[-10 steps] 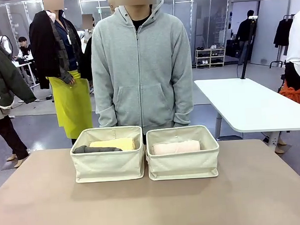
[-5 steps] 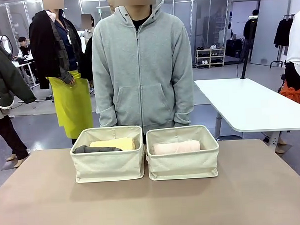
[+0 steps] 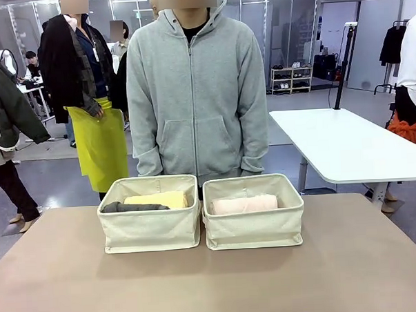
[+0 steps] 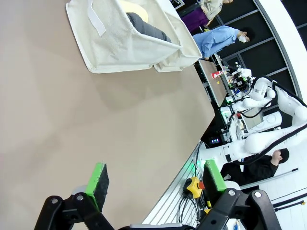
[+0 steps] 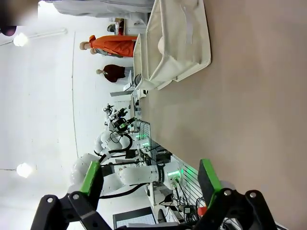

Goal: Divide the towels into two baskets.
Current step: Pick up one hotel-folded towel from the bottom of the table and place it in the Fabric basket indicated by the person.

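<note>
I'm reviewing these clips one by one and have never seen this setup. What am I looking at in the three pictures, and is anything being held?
The front picture is taken from the robot's side of a tan table, looking across at a person in a grey hoodie. Two cream fabric baskets stand side by side. The left basket holds a dark grey towel and a pale yellow towel; the right basket shows a pale pink towel.

The other two pictures come from cameras on the robot's wrists, so they look tilted. Each looks along its own two black fingers with green pads. The left gripper and the right gripper are both open, hold nothing, and hang over bare table, away from the baskets.
</note>
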Tool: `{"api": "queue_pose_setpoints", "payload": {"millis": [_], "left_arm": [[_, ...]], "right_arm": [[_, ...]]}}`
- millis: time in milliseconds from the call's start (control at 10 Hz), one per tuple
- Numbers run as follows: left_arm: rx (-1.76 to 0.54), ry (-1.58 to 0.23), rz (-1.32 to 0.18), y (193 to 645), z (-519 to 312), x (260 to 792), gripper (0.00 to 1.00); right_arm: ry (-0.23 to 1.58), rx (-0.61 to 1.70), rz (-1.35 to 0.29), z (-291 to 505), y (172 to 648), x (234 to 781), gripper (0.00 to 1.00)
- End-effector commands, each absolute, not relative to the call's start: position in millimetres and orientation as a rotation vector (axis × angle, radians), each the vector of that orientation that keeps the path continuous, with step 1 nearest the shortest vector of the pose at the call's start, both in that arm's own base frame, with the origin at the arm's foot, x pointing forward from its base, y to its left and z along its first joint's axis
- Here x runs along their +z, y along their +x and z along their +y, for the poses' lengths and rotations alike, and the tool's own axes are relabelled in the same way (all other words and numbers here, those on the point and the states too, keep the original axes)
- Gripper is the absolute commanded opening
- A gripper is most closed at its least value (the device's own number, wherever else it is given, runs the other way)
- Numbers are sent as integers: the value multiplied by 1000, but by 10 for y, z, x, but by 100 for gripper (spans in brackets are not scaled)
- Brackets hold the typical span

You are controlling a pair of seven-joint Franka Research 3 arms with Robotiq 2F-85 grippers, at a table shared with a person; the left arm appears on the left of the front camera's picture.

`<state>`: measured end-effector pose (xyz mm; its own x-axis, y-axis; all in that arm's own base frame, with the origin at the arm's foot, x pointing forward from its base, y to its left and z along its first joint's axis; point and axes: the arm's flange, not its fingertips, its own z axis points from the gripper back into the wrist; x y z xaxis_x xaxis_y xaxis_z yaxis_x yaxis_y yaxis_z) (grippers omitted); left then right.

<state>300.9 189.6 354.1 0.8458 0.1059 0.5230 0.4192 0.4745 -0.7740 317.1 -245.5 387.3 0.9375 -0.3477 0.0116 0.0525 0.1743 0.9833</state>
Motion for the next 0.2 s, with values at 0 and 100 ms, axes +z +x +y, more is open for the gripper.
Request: {"api": "queue_pose_setpoints", "payload": {"millis": [0,100], "left_arm": [[-213,-1082,-557,2957,1909,3571,100],[-213,-1082,-557,2957,1909,3571,100]], "right_arm": [[1375,-278,-248,-2434,3154,3904,100],[1375,-278,-248,-2434,3154,3904,100]]}}
